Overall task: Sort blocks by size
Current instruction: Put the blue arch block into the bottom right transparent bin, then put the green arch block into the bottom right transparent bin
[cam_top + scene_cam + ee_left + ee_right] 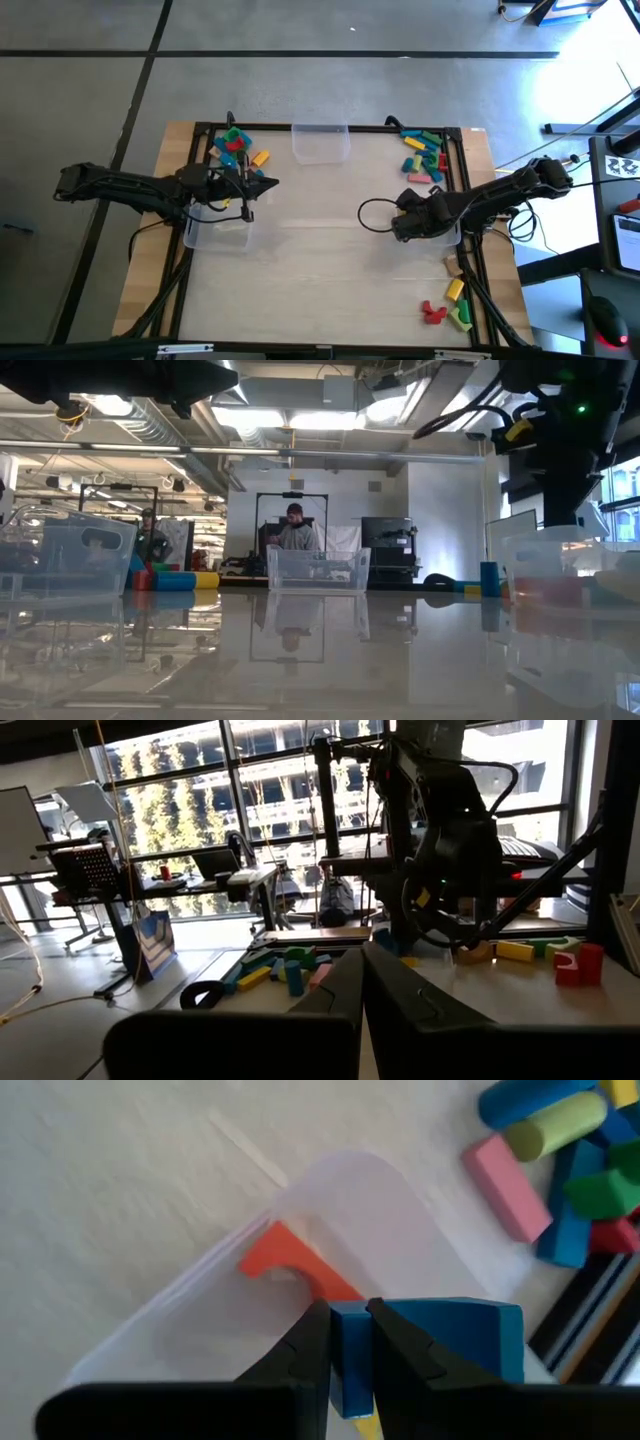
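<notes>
1. Pale worktop with a dark frame along its edges; beyond it the low view shows a lit workshop room with a person seated far back.
2. Three clear bins: one at the far edge, centre; one under the left arm; one under the right arm.
3. Blocks lie in three loose groups: far left corner, far right corner, and near right corner. Colours seen: red, yellow, green, blue, pink, orange.
4. Right gripper hangs over the right-hand bin, its fingers clamped on a blue block, which sits between the two dark fingers.
5. An orange block lies inside that bin, just beside the held blue one. A sliver of yellow shows beneath the blue block; cannot tell what it is.
6. Outside the bin, near its corner: a pink bar, a yellow cylinder, and further blue and green pieces.
7. Left gripper is raised over the left-hand bin, fingers together, nothing between them.
</notes>
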